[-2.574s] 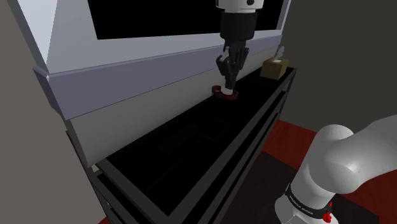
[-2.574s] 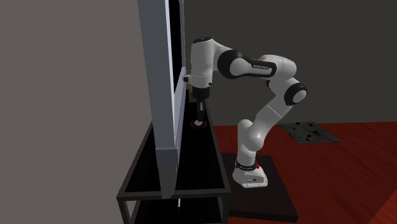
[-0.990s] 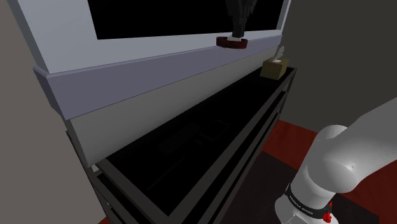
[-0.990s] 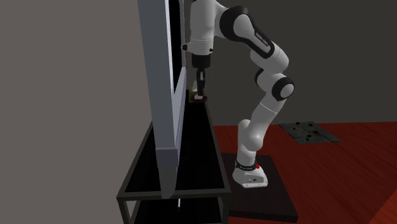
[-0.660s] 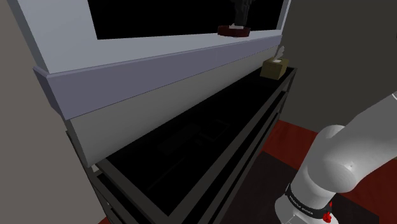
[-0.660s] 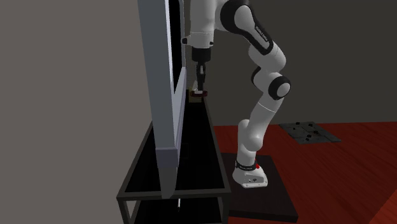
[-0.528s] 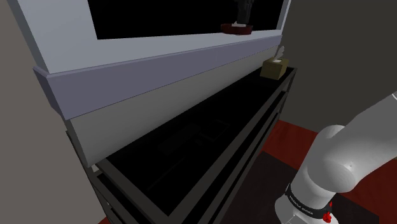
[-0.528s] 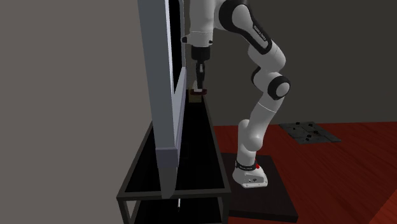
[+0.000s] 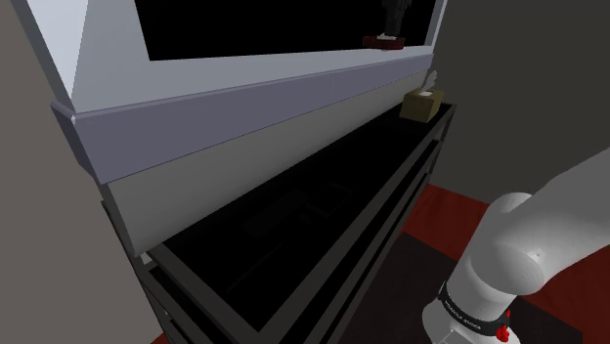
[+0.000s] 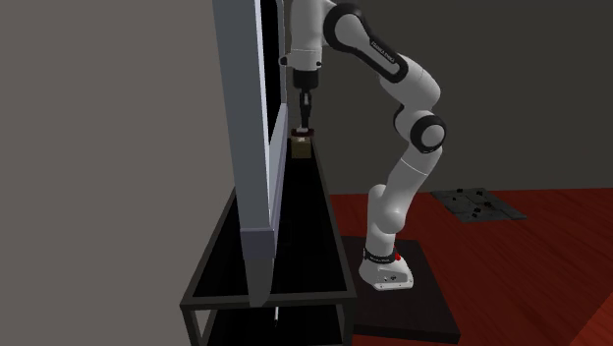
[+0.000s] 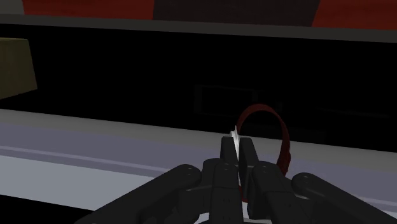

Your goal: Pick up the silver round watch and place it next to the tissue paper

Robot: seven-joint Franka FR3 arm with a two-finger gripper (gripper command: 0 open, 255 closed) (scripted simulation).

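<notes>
Red-strapped watch (image 11: 284,146) hangs clamped in the black claw (image 11: 236,142), higher than the tan tissue box (image 9: 422,104).

The shoulder view sits close beside the arm (image 9: 528,244), looking down along the black surface (image 9: 293,225) toward the tissue box (image 9: 423,104) at its far end. The second exterior view stands farther off, past the opposite end, facing that same box and arm. The wrist view looks down on surface and box from close above.
</notes>
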